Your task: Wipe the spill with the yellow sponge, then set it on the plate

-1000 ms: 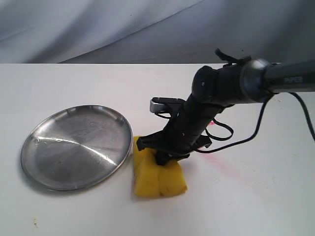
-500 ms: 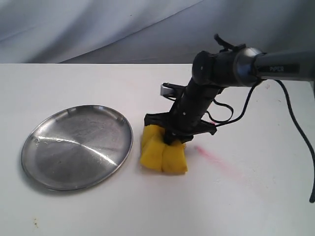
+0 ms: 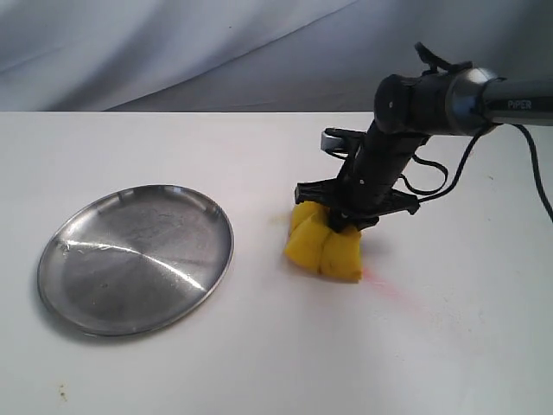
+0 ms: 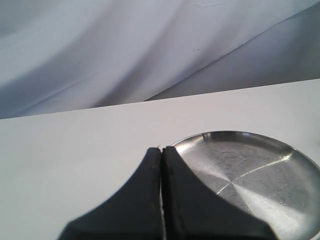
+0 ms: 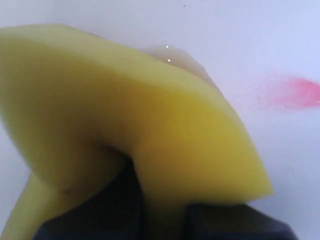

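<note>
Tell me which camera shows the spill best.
Right wrist view: the spill shows glossy tan just past the yellow sponge, partly hidden by it. Exterior view: too faint to tell. Left wrist view: only the plate.

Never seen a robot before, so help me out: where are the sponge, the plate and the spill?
yellow sponge point(image 3: 324, 252), exterior view, middle of its front face.
plate point(image 3: 134, 259), exterior view, bare centre.
spill point(image 5: 185, 59), right wrist view, glossy patch beyond the sponge's edge.

The sponge point(image 3: 323, 249) is bright yellow, the plate point(image 3: 136, 257) silvery and scratched, the surface point(image 3: 259, 363) white with a pink-red streak point(image 3: 393, 290), the spill point(image 5: 187, 62) glossy tan, and the right end effector point(image 3: 341, 226) black.
</note>
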`<state>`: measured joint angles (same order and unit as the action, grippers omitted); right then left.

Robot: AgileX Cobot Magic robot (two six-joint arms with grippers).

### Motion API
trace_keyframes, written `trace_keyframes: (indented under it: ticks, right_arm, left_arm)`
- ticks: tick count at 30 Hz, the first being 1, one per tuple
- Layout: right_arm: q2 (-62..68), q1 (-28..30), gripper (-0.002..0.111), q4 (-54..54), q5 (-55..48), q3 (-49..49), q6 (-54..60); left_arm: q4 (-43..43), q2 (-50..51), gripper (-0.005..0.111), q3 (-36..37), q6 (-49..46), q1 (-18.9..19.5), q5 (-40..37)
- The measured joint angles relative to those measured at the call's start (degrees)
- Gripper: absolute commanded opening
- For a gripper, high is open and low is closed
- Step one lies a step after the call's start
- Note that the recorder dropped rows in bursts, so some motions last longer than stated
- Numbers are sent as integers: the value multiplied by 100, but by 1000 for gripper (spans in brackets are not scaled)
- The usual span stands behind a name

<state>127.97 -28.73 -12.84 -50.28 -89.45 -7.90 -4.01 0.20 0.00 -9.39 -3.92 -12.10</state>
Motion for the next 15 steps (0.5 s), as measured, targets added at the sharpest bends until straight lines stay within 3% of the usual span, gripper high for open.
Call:
trace_keyframes:
  ticks: [7, 15]
  right_arm:
    - [-401, -639, 0, 1007, 183, 350, 305]
    - [-1107, -1301, 0, 1238, 76, 1307, 381]
  left_arm:
    - [0, 0, 0, 0, 0, 0, 0]
    - [0, 0, 0, 0, 0, 0, 0]
